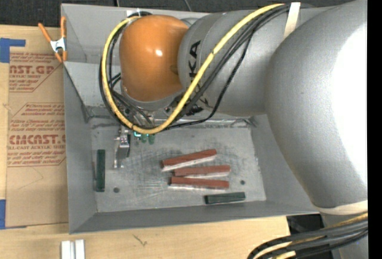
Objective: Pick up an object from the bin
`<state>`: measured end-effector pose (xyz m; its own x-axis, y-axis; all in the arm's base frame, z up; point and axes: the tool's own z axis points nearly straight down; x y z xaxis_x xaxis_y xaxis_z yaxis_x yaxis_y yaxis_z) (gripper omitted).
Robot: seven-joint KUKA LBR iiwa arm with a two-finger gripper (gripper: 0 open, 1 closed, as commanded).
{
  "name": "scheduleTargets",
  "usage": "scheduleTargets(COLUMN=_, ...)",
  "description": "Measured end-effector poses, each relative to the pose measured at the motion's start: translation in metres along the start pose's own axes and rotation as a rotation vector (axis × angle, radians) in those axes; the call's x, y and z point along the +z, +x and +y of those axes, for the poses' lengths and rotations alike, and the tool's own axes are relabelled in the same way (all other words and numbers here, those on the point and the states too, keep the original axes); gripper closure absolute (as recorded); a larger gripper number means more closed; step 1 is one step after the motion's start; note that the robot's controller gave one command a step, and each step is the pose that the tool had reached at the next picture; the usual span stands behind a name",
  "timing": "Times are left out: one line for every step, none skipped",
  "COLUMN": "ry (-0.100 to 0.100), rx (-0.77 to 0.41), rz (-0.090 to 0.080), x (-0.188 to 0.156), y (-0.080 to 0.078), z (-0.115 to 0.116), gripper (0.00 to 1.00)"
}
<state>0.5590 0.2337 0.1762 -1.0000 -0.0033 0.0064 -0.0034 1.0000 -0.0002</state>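
Arm (pixel 298 91): grey, enters from the right and covers the upper right of the frame; orange cover (pixel 149 58) at its wrist, ringed by yellow and black cables
Bin (pixel 80 108): grey metal, sloped walls; floor mostly bare and scuffed
Brown sticks (pixel 198 171): three, reddish, lying nearly side by side at centre floor; the top one tilted, the lower two level; close together, possibly touching
Green stick, bottom (pixel 225 197): dark, lying level near the lower wall, just below the brown sticks
Green stick, left (pixel 99 170): dark, lying up-and-down in the frame at the left of the floor, alone
Gripper (pixel 121 153): below the orange cover, left of centre, low over bare floor; just beside the left green stick, to its upper right; apart or together cannot be told; nothing seen in it
Step in hand: likely lining up on a target; the left green stick is nearest and the easiest pick
Advice: centre over its middle; close across its narrow width; keep clear of the left wall
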Motion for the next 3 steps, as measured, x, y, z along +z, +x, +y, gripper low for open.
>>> scheduleTargets(ry=-0.002, rx=0.002, rz=-0.007, x=-0.005, y=-0.002, z=-0.001, gripper=0.00)
scheduleTargets(ry=-0.003, rx=-0.035, rz=-0.013, x=0.057, y=-0.005, z=0.002, gripper=0.00)
scheduleTargets(ry=0.000, rx=-0.242, rz=-0.008, x=0.096, y=-0.012, z=0.007, gripper=0.00)
